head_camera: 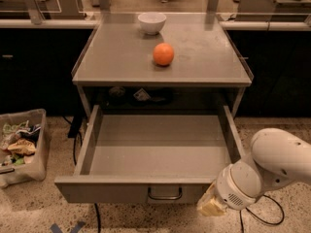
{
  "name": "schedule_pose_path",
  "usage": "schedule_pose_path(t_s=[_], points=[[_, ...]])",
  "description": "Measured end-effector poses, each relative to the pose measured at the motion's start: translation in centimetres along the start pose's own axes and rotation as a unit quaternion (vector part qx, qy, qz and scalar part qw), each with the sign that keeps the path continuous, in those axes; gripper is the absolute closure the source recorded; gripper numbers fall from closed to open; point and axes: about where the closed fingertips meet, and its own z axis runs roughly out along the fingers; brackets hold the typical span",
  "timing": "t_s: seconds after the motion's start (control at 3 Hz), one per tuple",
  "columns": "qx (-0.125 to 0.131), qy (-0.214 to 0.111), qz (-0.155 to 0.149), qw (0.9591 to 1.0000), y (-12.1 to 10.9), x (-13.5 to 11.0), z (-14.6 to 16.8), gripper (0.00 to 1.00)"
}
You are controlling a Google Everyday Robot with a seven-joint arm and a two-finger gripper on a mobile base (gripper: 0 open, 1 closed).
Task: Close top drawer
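Note:
The top drawer [155, 152] is a broad shallow grey metal drawer, pulled fully out toward me from under the grey table, and it is empty inside. Its front panel [121, 191] faces me at the bottom, with a small dark wire handle [164, 194] at its centre. My gripper [212, 206] hangs on the white arm [272, 166] at the lower right. It sits in front of the front panel's right part, at about the panel's height. Its pale yellowish tip shows.
On the grey tabletop [116, 64] stand an orange [163, 54] and a white bowl [151, 23]. Small items lie on the shelf behind the drawer [141, 95]. A bin of rubbish [19, 144] stands on the floor at left. Cables run under the drawer.

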Motion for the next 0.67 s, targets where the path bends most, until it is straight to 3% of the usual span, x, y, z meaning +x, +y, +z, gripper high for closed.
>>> schedule_pose_path(t_s=[0.33,0.67], points=[[0.038,-0.002,0.005,0.9993,-2.85,-1.41,0.59,1.0],[0.038,-0.002,0.005,0.9993,-2.86,-1.42,0.59,1.0]])
